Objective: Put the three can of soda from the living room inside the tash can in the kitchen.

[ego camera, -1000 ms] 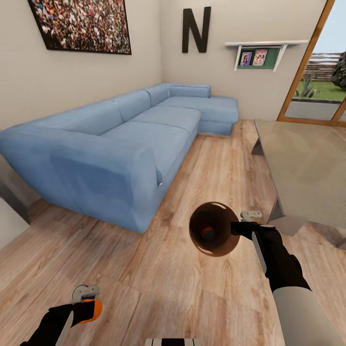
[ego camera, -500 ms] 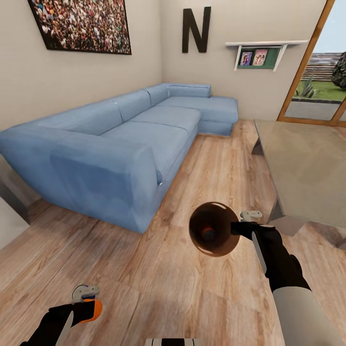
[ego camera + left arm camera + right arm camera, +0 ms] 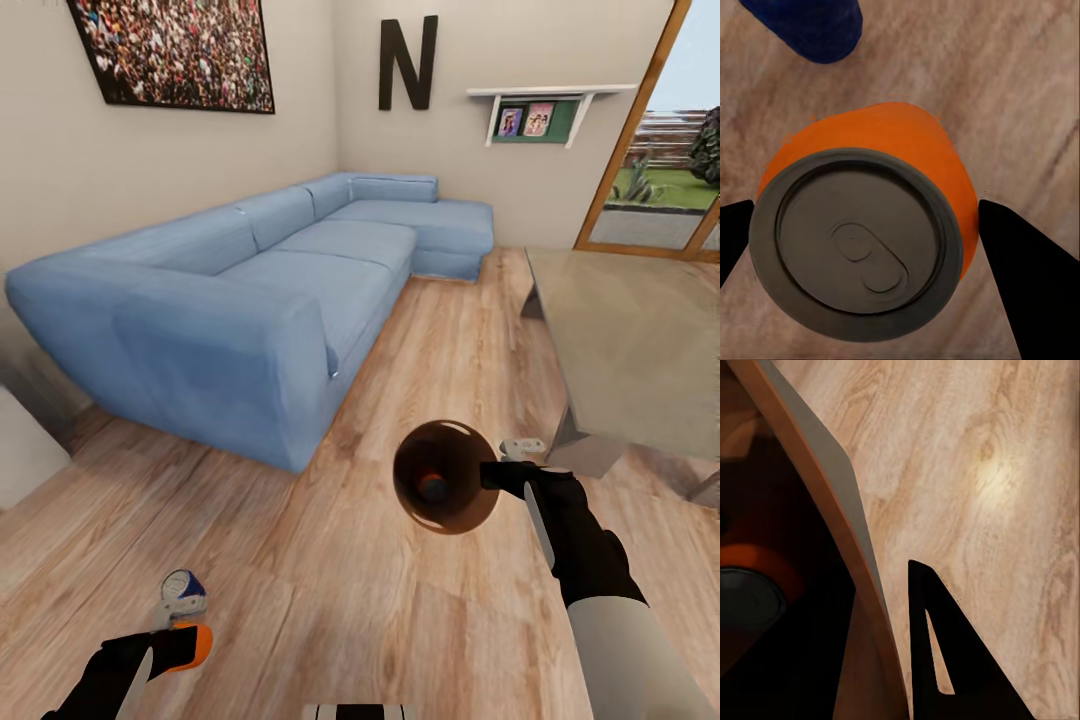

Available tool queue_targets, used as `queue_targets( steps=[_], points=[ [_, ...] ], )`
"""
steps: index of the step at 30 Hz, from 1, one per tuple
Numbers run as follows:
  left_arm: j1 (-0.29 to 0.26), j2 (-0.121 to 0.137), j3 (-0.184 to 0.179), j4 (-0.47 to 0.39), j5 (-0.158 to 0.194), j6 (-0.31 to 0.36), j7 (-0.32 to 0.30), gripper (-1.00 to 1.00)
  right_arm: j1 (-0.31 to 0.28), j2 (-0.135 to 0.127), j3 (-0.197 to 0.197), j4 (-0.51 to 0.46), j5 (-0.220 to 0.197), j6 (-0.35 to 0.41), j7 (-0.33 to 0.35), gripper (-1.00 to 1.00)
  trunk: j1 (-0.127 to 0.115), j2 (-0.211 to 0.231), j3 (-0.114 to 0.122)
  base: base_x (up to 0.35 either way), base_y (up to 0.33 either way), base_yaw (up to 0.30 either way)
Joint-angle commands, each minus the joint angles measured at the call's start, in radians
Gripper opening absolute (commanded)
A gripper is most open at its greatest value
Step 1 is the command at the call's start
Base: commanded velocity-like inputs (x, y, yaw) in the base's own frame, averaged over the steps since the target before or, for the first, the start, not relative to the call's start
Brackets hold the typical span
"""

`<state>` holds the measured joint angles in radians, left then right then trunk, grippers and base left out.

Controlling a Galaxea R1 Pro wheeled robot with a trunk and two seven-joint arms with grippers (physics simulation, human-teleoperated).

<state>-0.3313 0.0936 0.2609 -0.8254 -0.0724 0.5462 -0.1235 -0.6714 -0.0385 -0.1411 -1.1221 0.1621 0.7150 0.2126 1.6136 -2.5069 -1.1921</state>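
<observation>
- In the head view we see the blue can only in part — the left claw covers its lower end; in the left wrist view it is cut off by the picture's edge.
- The orange can in that claw is plainly seen between the fingers.
- Inside the bin we make out an orange can deep in shadow — we cannot tell how it lies.
- The low table runs off the picture's right edge.
- The two photos on the wall shelf are too small for us to read.
</observation>
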Motion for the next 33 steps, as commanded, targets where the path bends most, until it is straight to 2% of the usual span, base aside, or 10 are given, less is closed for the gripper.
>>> queue_targets(
  steps=[1, 9, 25, 33],
  points=[
    [0.000, 0.000, 0.000, 0.000, -0.001, 0.000, 0.001, -1.00, 0.000, 0.000, 0.000, -0.001, -0.015, 0.001, 0.005, -1.00, 0.000, 0.000, 0.000, -0.311, 0.000, 0.000],
    [0.000, 0.000, 0.000, -0.001, 0.000, 0.000, 0.001, -1.00, 0.000, 0.000, 0.000, -0.001, -0.016, 0.001, 0.005, -1.00, 0.000, 0.000, 0.000, -0.132, 0.000, 0.000],
    [0.000, -0.001, 0.000, -0.002, 0.000, 0.011, 0.001, -1.00, 0.000, 0.000, 0.000, 0.001, -0.016, 0.001, 0.005, -1.00, -0.007, 0.004, 0.062, -0.005, 0.000, 0.000],
    [0.000, 0.000, 0.000, -0.044, 0.000, 0.092, -0.001, -1.00, 0.000, 0.000, 0.000, 0.001, -0.016, 0.001, 0.005, -1.00, -0.011, 0.006, 0.093, 0.000, 0.000, 0.000]
  ],
)
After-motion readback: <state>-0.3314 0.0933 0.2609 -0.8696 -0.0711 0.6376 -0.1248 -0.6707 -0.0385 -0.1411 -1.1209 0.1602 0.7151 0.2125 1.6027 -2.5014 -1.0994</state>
